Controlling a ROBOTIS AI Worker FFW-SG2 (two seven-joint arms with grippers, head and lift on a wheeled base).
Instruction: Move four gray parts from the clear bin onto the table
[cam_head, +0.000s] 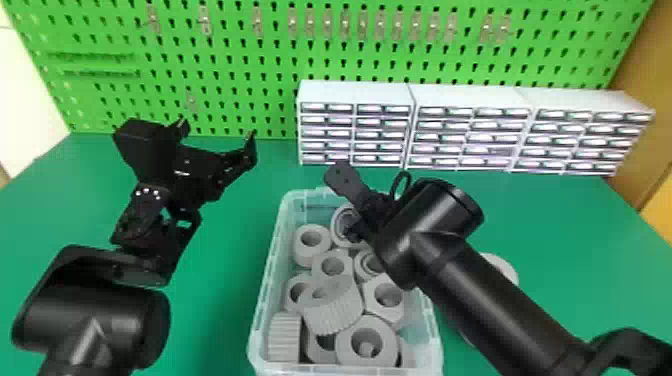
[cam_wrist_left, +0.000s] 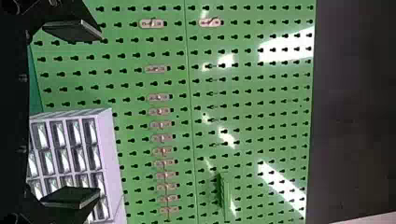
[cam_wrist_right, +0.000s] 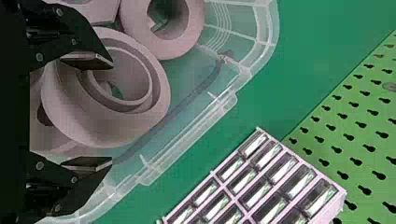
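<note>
With its fingers spread, the right gripper (cam_wrist_right: 112, 113) is positioned at a gray ring (cam_wrist_right: 93, 126) in the clear bin (cam_head: 267, 265). Both fingers should be seated squarely before closure; the bin wall must be avoided. Another gray part (cam_head: 504, 269), partly hidden, is apparently placed toward the table's (cam_head: 555, 260) right edge. The left gripper (cam_head: 218, 130), fingers apart, is parked toward the back-left corner; drawer cabinets (cam_head: 470, 125) are set along the back edge.

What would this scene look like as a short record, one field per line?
container: clear bin on a green table
contents: many gray parts, several with round holes
outside bin: at least one round gray part, partly hidden by the right arm
right gripper: bin's far end, open, near a gray ring
left gripper: left of bin, open
background: white drawer units, green pegboard
</note>
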